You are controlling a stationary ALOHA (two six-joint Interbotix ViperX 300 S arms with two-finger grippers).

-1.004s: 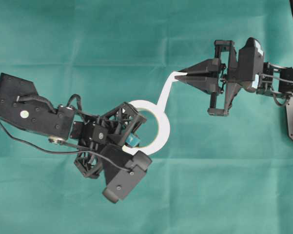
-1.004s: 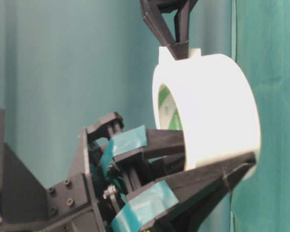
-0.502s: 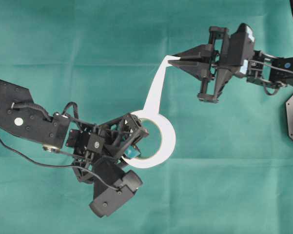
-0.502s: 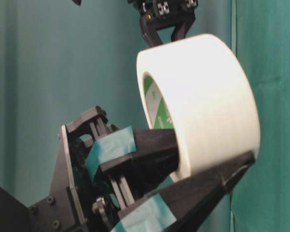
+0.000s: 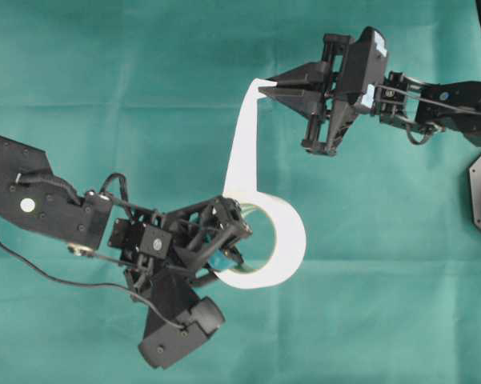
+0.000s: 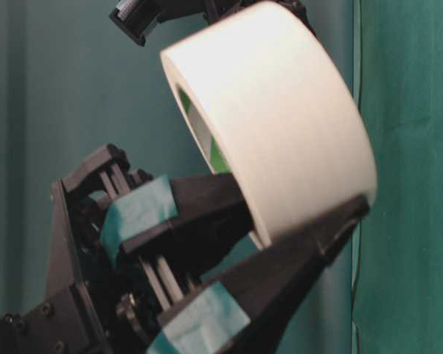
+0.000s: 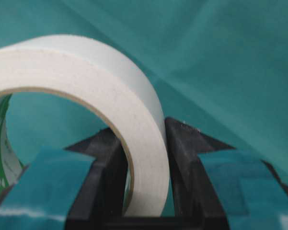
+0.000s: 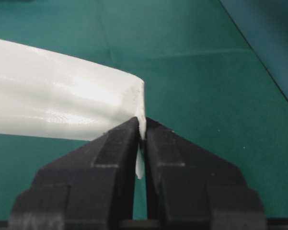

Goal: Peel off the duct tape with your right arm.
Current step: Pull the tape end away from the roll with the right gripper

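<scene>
Left pincer (image 5: 244, 244) grips the wall of the duct tape (image 5: 284, 240) roll, with one finger inside the ring and one finger outside it. Its fingers are black, with holes through them and teal pads (image 7: 43, 184) on them. In the left wrist view the white wall of the roll stands squeezed between the two fingers, and green print shows on the inside of the ring at the far left. The roll is held up off the green cloth surface (image 5: 104, 64), tipped so its round hole faces partly sideways. In the table-level view the roll (image 6: 280, 125) sits on top of the lower finger, with the other finger poking into the hole. From the roll a loose white strip (image 5: 242, 136) runs up and a little to the right, stretched through the air. At its top end the right pincer (image 5: 266, 85) is closed tight on the strip. In the right wrist view the two pointed black fingers (image 8: 112, 153) meet with the edge of the strip (image 8: 62, 103) pinched between their tips. The right arm (image 5: 440, 104) reaches in from the right edge.
</scene>
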